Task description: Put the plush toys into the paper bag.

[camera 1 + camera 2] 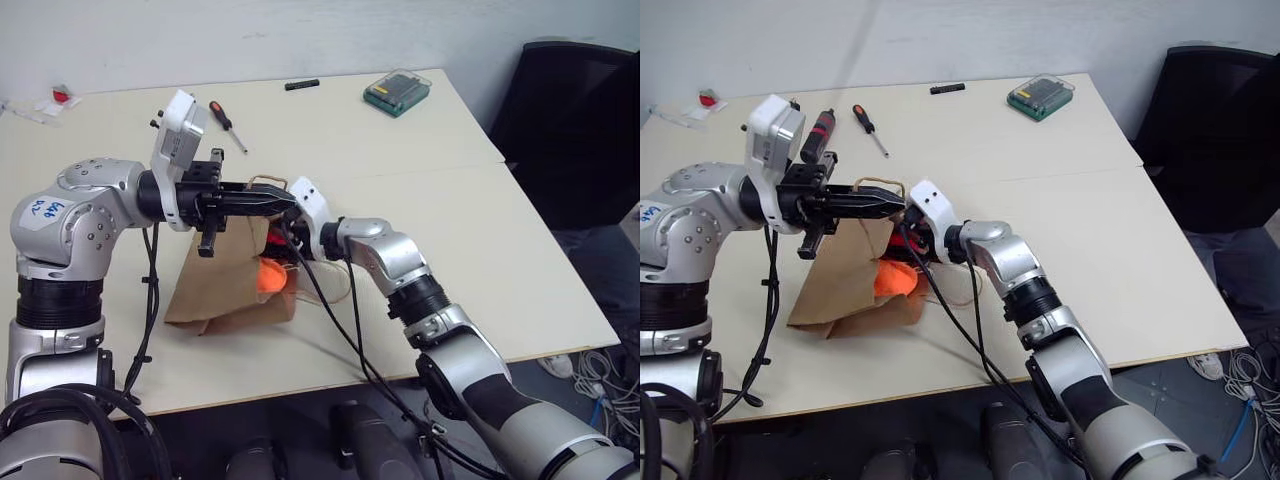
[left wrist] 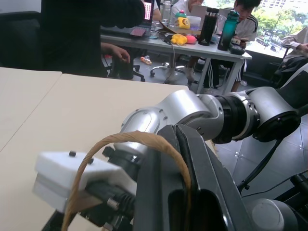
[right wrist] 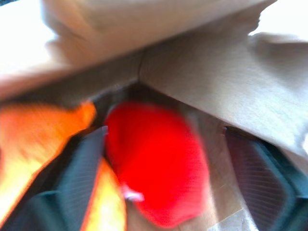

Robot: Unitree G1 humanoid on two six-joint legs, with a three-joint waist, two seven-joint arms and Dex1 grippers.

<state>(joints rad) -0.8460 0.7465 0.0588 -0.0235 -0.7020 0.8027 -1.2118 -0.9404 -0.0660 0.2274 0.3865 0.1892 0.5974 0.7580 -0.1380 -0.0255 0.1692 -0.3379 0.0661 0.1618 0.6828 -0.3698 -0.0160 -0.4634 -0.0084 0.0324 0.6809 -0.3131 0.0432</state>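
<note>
Both soft plush toys, flat orange one point(image 3: 33, 144) and rounded red one point(image 3: 154, 163), lie inside the brown kraft paper bag point(image 1: 215, 285), its cord handle point(image 2: 120, 144) pinched by the closed left gripper point(image 1: 285, 200); the right gripper point(image 3: 163, 183), jaws spread wide at release, should next withdraw.

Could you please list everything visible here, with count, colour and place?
Paper bag: one, brown, on the table's near left, mouth facing right, one handle pinched by the left gripper.
Plush toys: two, orange toy and red toy, both inside the bag's mouth.
Screwdrivers: two, red and black; small one and thicker one at the table's far left.
Bit case: one, green, far right of the table.
Black bar: one, far edge.
Table: one, cream.
Chair: one, black, right.
Left gripper: shut on the handle.
Right gripper: open, in the bag's mouth, around the red toy.
</note>
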